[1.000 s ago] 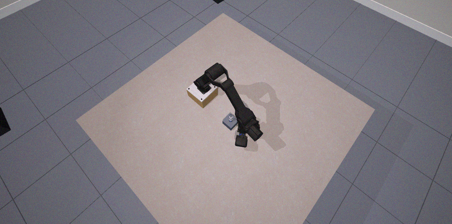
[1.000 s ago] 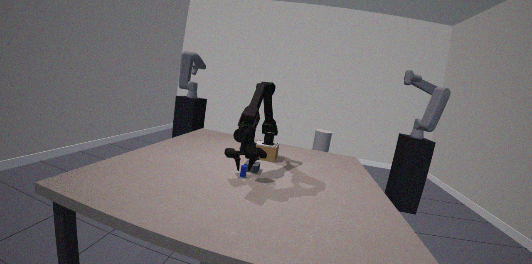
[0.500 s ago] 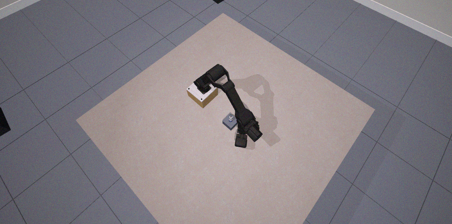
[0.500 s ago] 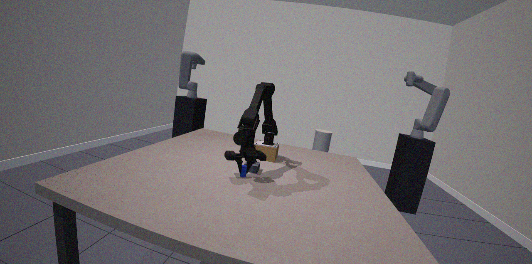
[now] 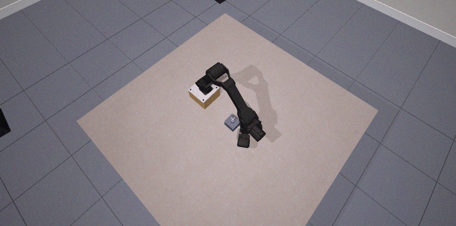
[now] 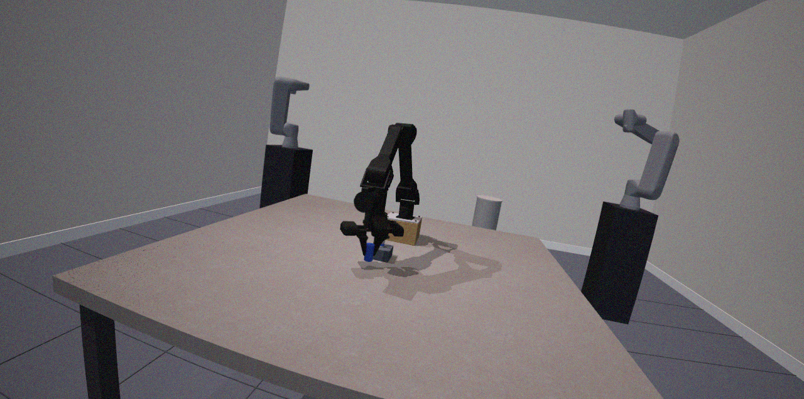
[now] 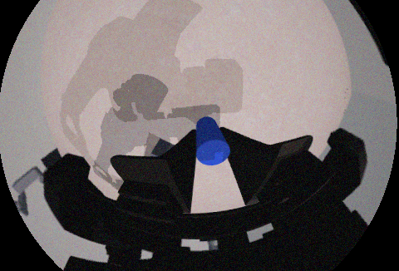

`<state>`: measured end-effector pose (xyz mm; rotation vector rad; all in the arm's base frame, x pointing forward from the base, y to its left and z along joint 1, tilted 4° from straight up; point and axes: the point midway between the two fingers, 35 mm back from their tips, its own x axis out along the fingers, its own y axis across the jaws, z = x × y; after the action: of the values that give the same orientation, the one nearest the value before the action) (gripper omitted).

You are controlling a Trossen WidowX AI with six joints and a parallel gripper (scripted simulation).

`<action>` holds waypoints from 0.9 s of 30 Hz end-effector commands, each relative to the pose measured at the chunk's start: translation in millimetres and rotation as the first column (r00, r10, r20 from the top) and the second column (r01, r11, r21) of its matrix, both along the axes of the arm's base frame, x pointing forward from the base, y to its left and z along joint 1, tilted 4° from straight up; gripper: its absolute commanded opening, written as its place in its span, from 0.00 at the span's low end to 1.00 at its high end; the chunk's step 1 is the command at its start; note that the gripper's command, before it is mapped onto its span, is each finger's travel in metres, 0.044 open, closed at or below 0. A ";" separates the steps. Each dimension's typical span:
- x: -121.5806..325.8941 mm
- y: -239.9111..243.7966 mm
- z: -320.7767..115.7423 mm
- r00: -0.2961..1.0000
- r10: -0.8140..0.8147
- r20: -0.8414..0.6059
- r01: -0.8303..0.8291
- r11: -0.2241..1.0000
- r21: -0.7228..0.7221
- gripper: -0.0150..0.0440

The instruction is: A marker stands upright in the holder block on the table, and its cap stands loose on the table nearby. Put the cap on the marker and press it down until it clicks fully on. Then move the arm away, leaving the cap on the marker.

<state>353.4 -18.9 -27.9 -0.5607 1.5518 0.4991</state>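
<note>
Beside the holder block, gripper clamped on 1 blue cap, low over the table. Marker uncapped in the block. Risk: tilted grip could jam the cap against the tip.

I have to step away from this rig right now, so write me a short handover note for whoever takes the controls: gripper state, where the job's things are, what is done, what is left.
Gripper: shut on the blue cap, low over the table.
Cap: between the fingers, right beside the holder block; whether it has left the table cannot be told.
Marker: upright in the grey holder block, tip bare, next to the arm's wrist.
Done: cap reached and gripped.
Left: lift the cap, line it up over the marker, lower it on, press until it clicks, let go, then move the arm away.
</note>
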 end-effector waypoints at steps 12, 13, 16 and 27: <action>-0.3 2.0 39.8 1.000 -0.004 0.006 0.004 1.000 -0.003 0.25; -2.1 2.3 41.4 1.000 -0.004 0.005 0.004 1.000 -0.002 0.25; -8.8 3.3 47.1 1.000 -0.004 0.005 0.004 1.000 -0.002 0.25; -34.8 6.2 64.9 1.000 -0.002 0.001 0.002 1.000 0.000 0.25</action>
<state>328.1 -13.5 32.5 -0.5636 1.5445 0.4971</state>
